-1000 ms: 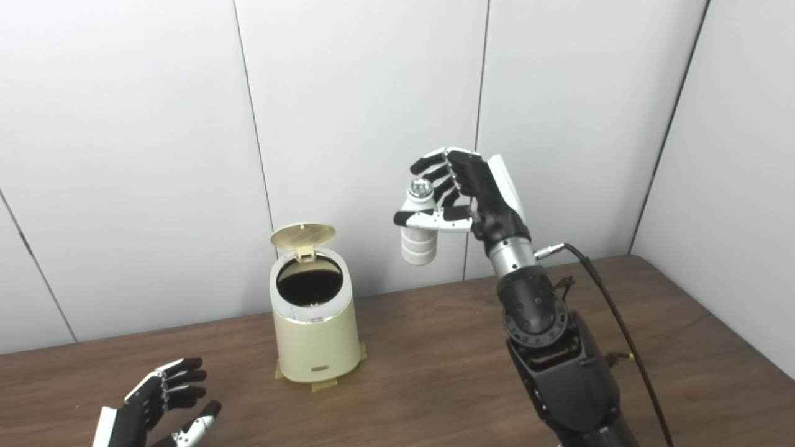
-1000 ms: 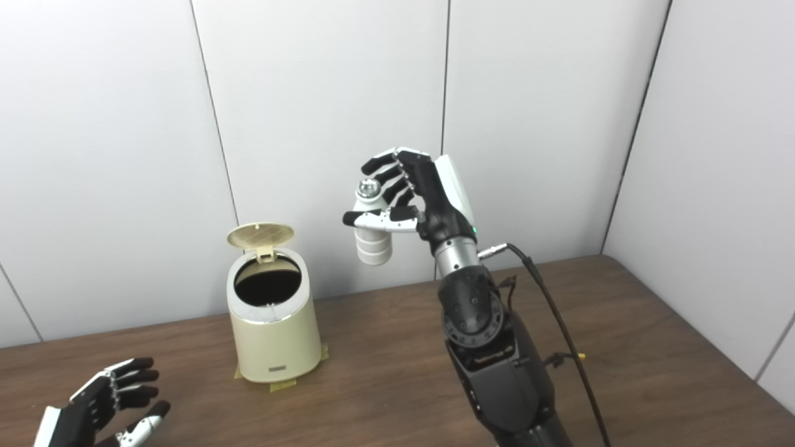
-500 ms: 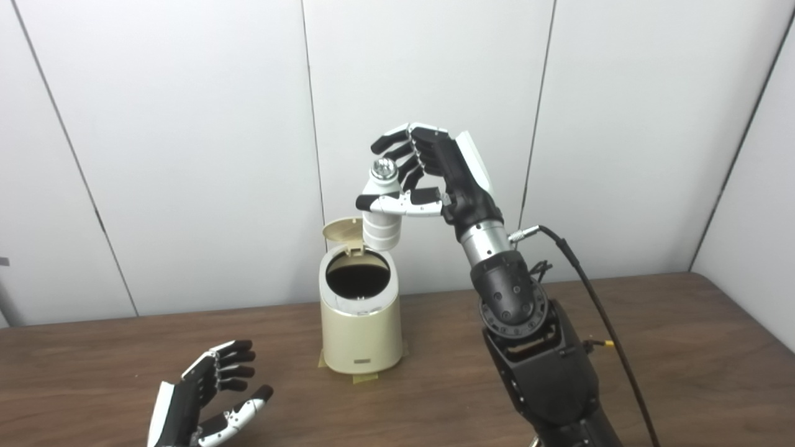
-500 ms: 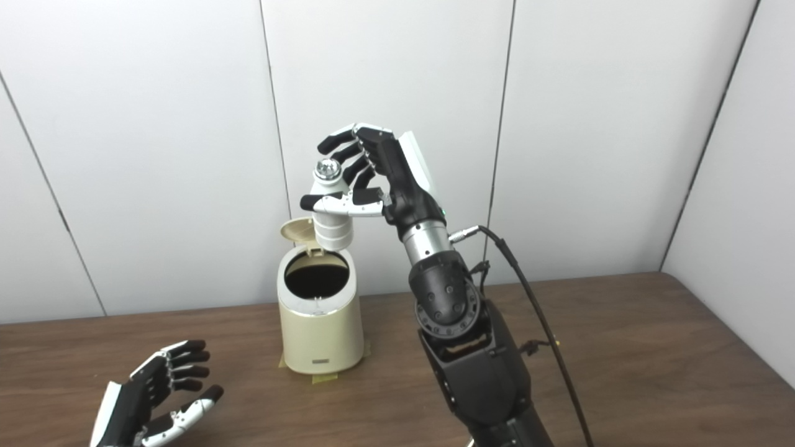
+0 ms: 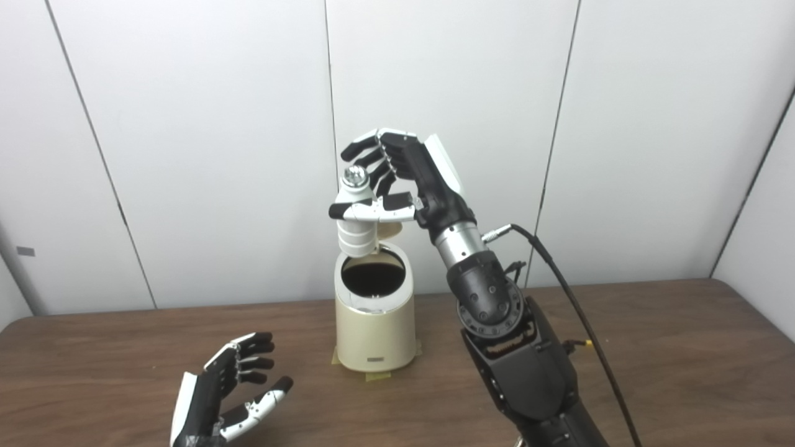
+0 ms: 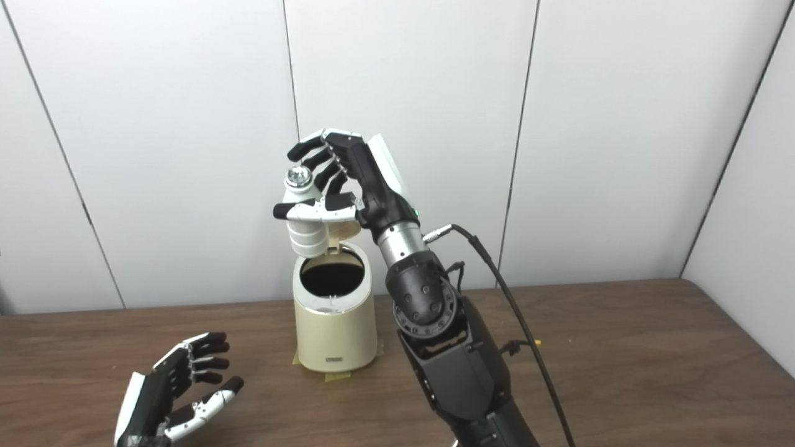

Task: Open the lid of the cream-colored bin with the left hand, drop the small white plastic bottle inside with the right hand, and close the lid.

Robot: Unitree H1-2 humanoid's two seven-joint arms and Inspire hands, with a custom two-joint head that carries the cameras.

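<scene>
on the wooden table [image 5: 652, 347], the right hand [image 5: 404, 180] grips the bottle [image 5: 355, 226] above the open bin [image 5: 374, 323]; left hand [image 5: 223, 397] empty, fingers spread.

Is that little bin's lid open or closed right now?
Open. The bin shows its dark round mouth, and the lid stands up behind it, partly hidden by the bottle.

The right hand [image 5: 407, 180] holds the white bottle [image 5: 355, 217] upright just above the open cream bin [image 5: 374, 310], while the left hand [image 5: 230, 391] rests spread-fingered well apart from the bin.
</scene>
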